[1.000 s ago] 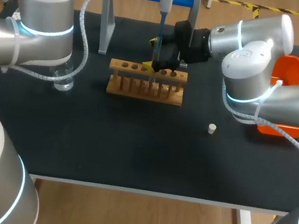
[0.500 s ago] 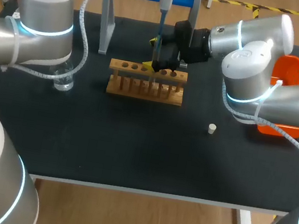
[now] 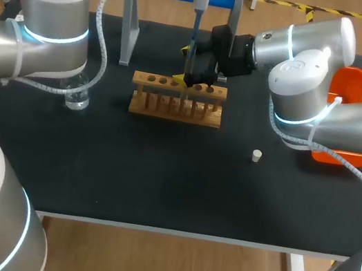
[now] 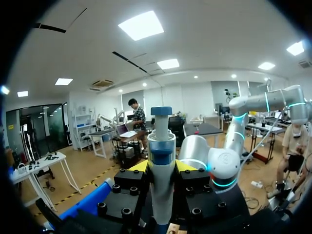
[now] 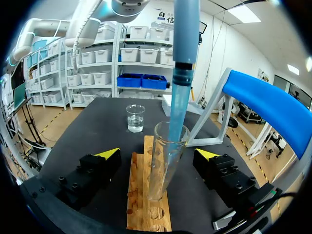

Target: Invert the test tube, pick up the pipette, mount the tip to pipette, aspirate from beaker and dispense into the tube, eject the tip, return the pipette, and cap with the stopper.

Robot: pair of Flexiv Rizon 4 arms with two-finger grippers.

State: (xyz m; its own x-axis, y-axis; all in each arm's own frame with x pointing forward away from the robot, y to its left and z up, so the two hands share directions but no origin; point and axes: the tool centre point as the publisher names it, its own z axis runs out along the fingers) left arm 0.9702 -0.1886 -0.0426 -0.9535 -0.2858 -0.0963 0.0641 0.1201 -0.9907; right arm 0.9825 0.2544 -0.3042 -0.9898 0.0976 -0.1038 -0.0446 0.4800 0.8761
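In the upper middle of the head view, the left end effector [image 4: 162, 166] is clamped on the grey-and-white pipette with the blue plunger cap [image 4: 162, 141], one yellow-tipped finger on each side of its body. The pipette hangs upright over the light wooden test-tube rack [image 3: 145, 80]. Its translucent blue tip [image 5: 176, 107] reaches down through the mouth of the clear glass test tube [image 5: 161, 170], which stands mouth-up in a rack hole. The right end effector [image 5: 158, 154] comes in from the upper right. Its fingers are apart, one on each side of the tube, and neither appears to press on the glass. The step in hand looks like dispensing into the tube. To do it well, the left arm should hold the pipette vertical, with the tip inside the rim and near the inner wall, so the liquid runs down the glass and does not splash. The plunger wants a slow, full press. The right fingers bracket the tube and could steady it if the tip nudges it. The clear glass beaker [image 3: 77, 97] stands at the left of the bench [image 3: 171, 190], well away from the rack. The small white stopper [image 3: 256, 156] lies right of centre, not yet fitted.
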